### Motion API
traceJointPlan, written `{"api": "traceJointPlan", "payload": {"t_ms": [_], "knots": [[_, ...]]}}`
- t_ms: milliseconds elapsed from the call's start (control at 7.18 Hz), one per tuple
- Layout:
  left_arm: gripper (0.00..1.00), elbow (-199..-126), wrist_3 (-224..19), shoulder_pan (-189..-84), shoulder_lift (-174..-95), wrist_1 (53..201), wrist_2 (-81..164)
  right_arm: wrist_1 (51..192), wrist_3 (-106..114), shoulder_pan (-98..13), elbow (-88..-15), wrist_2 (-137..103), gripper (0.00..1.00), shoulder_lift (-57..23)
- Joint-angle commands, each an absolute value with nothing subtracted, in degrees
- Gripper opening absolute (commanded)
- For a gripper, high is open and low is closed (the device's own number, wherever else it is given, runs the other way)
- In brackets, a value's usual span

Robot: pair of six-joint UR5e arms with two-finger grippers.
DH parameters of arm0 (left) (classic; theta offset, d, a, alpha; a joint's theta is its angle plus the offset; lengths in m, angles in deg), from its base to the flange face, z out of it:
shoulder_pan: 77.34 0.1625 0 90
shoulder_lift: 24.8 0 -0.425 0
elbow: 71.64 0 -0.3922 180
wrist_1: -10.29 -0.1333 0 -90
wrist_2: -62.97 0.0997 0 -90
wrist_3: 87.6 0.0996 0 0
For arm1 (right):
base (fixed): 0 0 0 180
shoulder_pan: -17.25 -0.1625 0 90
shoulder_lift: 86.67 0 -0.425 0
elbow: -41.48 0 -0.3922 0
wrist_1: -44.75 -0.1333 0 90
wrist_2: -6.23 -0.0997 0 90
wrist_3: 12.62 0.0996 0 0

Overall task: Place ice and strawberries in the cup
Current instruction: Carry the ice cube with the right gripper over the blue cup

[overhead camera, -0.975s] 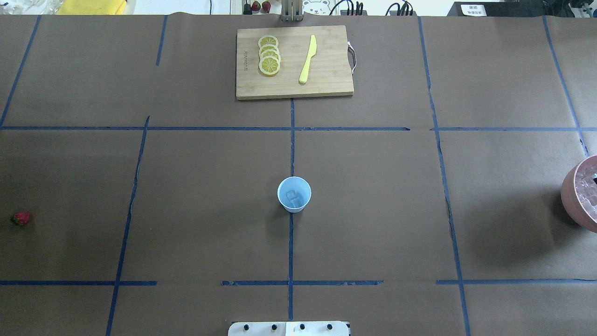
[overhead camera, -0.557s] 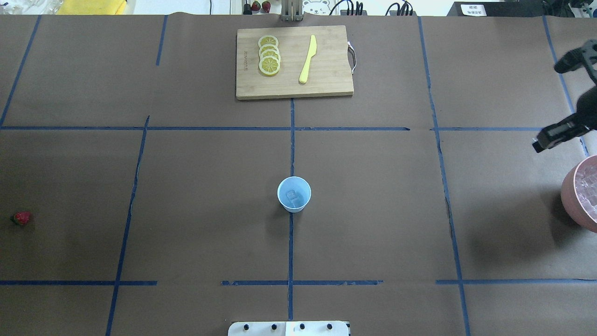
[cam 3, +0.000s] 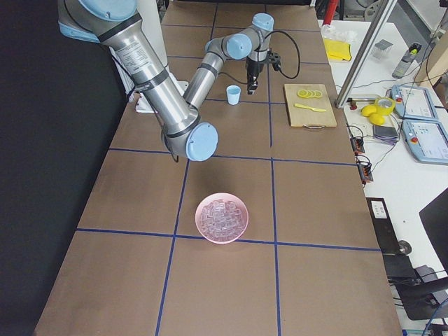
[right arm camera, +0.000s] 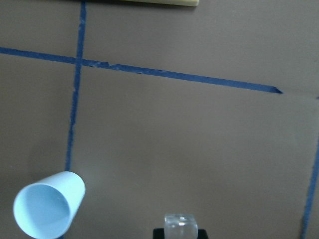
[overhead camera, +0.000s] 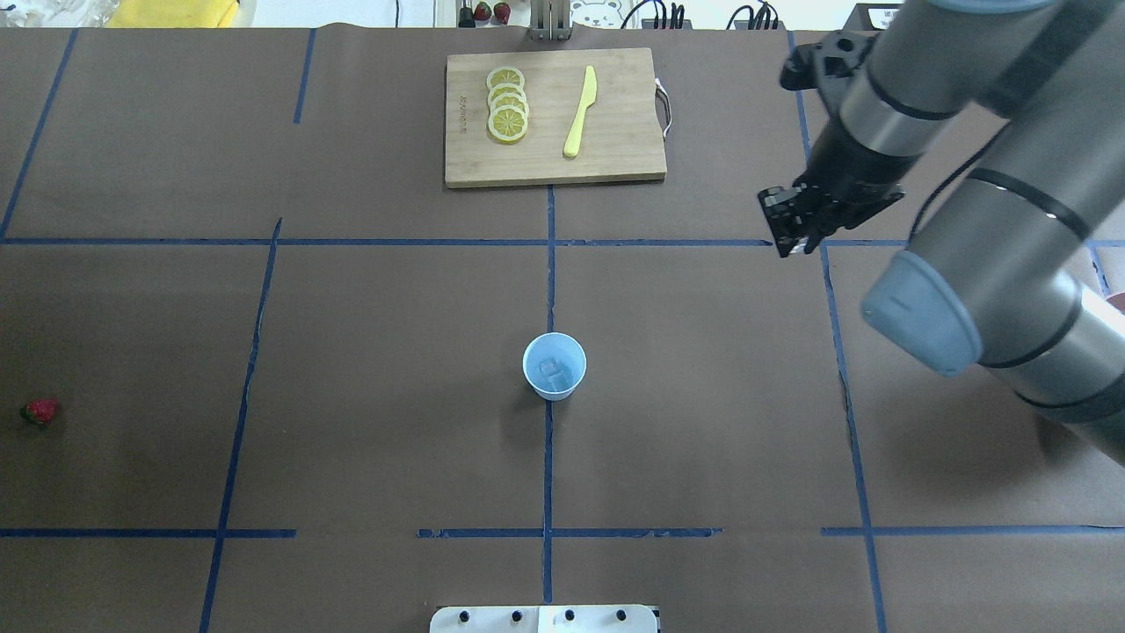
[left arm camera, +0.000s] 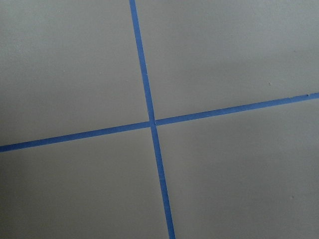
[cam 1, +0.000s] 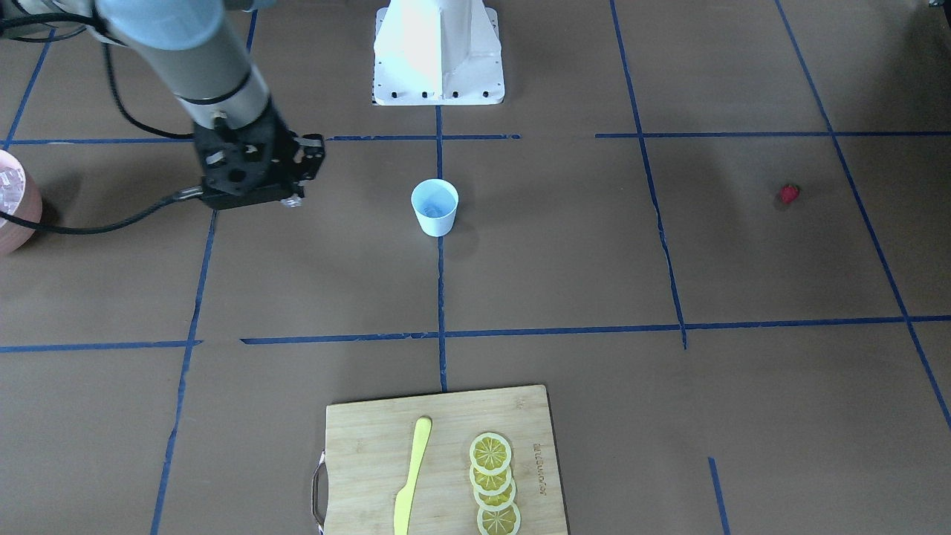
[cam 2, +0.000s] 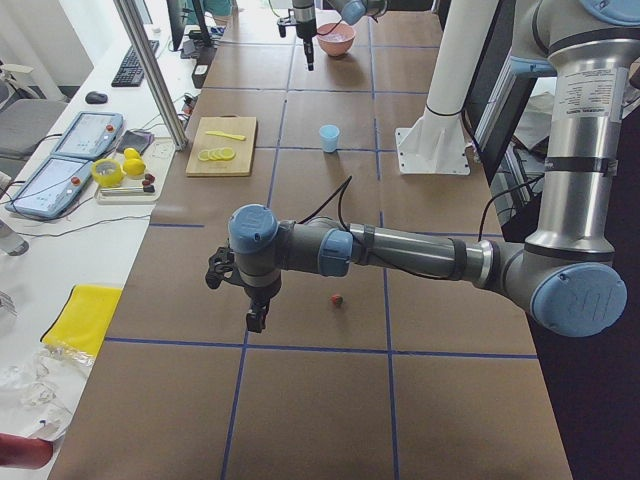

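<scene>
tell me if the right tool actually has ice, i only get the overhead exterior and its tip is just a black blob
Observer: Yes. The right wrist view shows a clear ice cube gripped in the right tool.
Operator: ok and where's the left arm, it's not in my frame at all
Observer: The exterior left view shows the left tool hanging above the table, close to the strawberry but apart from it.
Operator: can't see the bowl either, the right arm covers it
Observer: The exterior right view shows the pink bowl with plenty of ice in it.
</scene>
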State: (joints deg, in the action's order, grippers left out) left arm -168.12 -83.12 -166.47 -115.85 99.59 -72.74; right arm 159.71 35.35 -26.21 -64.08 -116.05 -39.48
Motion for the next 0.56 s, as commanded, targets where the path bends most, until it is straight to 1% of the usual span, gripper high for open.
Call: {"api": "traceJointPlan", "payload": {"t_ms": [0, 139, 279, 418], "knots": [[1.0, -168.06, -83.12, -166.28, -115.85, 99.59, -72.73, 152.21, 48.31, -18.2, -51.4, -110.95, 0.0, -49.55], [1.0, -168.06, -83.12, -166.28, -115.85, 99.59, -72.73, 148.15, 51.68, -14.95, -45.07, -107.36, 0.0, -52.28], [1.0, -167.97, -83.12, -166.28, -115.85, 99.59, -72.73, 148.03, 52.06, -13.87, -43.44, -106.63, 0.0, -53.26], [1.0, -167.97, -83.12, -166.28, -115.85, 99.59, -72.73, 148.11, 53.28, -12.56, -43.42, -106.54, 0.0, -53.1]]}}
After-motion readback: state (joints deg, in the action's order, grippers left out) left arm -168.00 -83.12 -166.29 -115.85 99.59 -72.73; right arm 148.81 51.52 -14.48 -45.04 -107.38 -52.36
